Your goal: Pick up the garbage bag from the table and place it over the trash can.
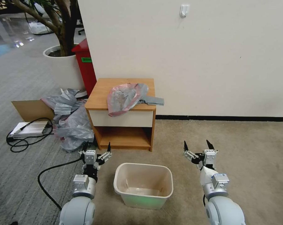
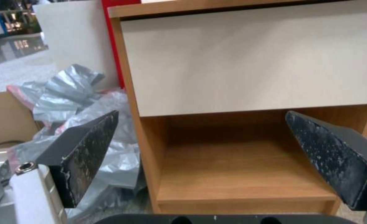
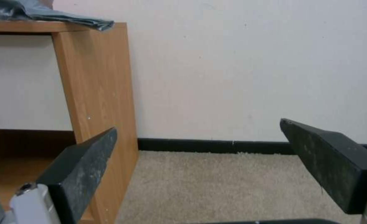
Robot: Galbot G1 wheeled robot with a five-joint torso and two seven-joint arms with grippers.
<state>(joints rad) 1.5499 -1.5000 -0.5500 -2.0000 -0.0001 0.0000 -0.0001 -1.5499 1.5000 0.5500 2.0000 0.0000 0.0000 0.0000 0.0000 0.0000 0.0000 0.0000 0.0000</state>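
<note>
The garbage bag (image 1: 126,97) is just lying crumpled on the table (image 1: 99,93), partly hanging over the front edge. Both grippers, left (image 1: 97,148) and right (image 1: 197,145), hang wide open and empty either side of the trash can (image 1: 143,185).

Heap of grey bags (image 1: 71,120), cardboard (image 1: 30,109), red bin (image 1: 85,65), white planter (image 1: 61,67), black cable (image 1: 26,140).
</note>
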